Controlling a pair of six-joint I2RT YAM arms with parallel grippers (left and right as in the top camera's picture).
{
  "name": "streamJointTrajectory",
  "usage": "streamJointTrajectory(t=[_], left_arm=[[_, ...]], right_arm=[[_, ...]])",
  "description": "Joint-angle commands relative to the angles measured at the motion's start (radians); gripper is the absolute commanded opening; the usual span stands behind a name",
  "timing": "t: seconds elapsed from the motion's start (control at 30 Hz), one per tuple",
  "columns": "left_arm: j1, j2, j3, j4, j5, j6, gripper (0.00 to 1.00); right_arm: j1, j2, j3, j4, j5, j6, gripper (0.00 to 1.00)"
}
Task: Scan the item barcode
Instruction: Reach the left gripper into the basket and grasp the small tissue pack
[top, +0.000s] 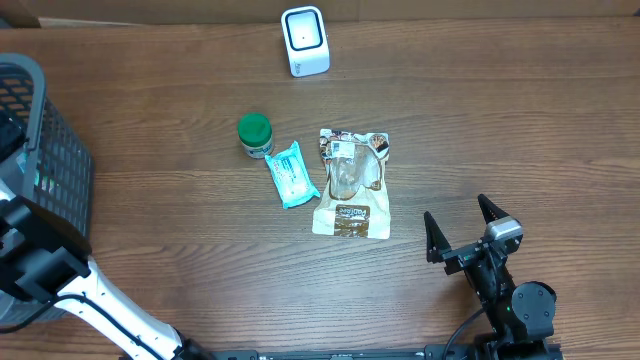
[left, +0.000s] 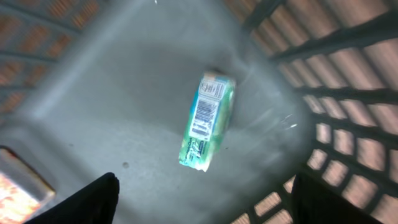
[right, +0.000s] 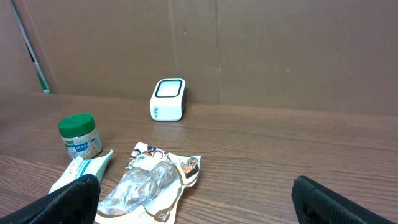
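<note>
A green-and-white packet (left: 208, 118) lies on the grey floor of the basket (top: 45, 150), barcode side up. My left gripper (left: 208, 205) hovers above it inside the basket, open, with nothing between its dark fingertips (left: 93, 199). The white barcode scanner (top: 305, 40) stands at the table's far edge and also shows in the right wrist view as the scanner (right: 168, 99). My right gripper (top: 465, 235) rests open near the front right, empty, facing the scanner.
On the table's middle lie a green-lidded jar (top: 255, 135), a teal packet (top: 292, 173) and a clear-window snack bag (top: 352, 182). The basket's slatted wall (left: 348, 106) rises close on the left gripper's right. A cardboard wall (right: 249, 43) stands behind the scanner.
</note>
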Motion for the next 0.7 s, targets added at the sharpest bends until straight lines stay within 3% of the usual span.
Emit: streamJointTrajectory(t=[0.0,0.13,0.27,0.5,0.57,0.6,0.63,0.67], left_arm=[[0.009,-0.005,-0.106,0.047,0.010,0.027,0.72],[0.008,-0.005,-0.163,0.130,0.012,0.027,0.72],[0.008,-0.005,-0.192,0.167,0.009,0.027,0.61],[0.018,-0.003,-0.304,0.246,0.001,0.027,0.53],[0.018,-0.003,-0.323,0.257,0.001,0.027,0.39],[0.018,-0.003,-0.326,0.257,0.001,0.027,0.14],[0.018,-0.003,-0.326,0.254,0.001,0.027,0.04],[0.018,-0.006,-0.325,0.253,0.001,0.027,0.04]], right_arm=[[-0.003,-0.010,-0.010,0.005,0.001,0.003,1.00],[-0.003,-0.010,-0.010,0.005,0.000,0.003,1.00],[-0.003,-0.010,-0.010,0.005,0.001,0.003,1.00],[-0.003,-0.010,-0.010,0.005,0.000,0.003,1.00],[-0.003,-0.010,-0.010,0.005,0.001,0.003,1.00],[-0.003,-0.010,-0.010,0.005,0.000,0.003,1.00],[-0.003,-0.010,-0.010,0.005,0.001,0.003,1.00],[-0.003,-0.010,-0.010,0.005,0.001,0.003,1.00]])
